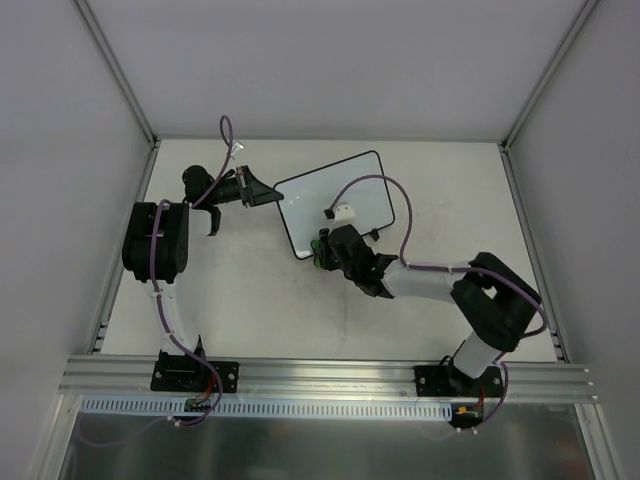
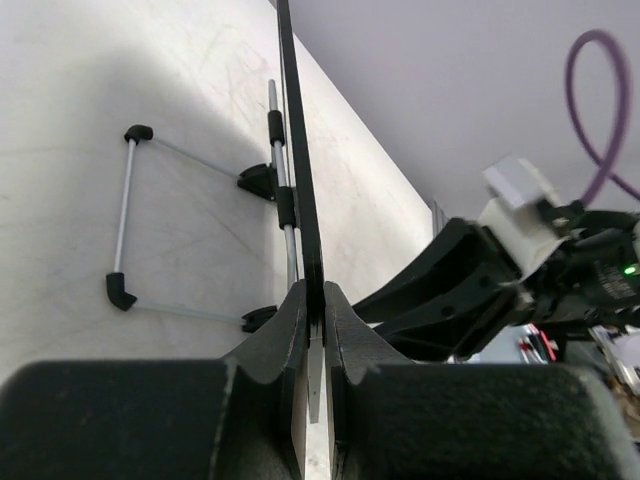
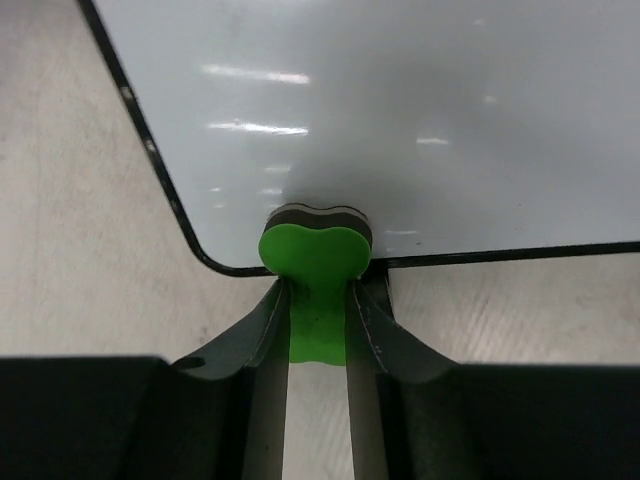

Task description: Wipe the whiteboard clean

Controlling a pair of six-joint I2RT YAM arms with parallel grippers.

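Observation:
The whiteboard (image 1: 345, 195) lies tilted at the middle back of the table, white with a thin black frame. My left gripper (image 1: 270, 193) is shut on its left edge. In the left wrist view the board's edge (image 2: 298, 150) runs straight up from between the fingers (image 2: 285, 320). My right gripper (image 1: 321, 250) is shut on the green eraser (image 3: 315, 255). The eraser's dark felt face presses on the whiteboard (image 3: 400, 120) at its near left corner. The board surface in the right wrist view is plain white with glare streaks.
Behind the board a wire stand with black feet (image 2: 125, 225) rests on the table. The right arm's wrist and purple cable (image 2: 600, 110) hang close on the board's other side. An aluminium rail (image 1: 320, 375) borders the near edge, and grey walls enclose the table.

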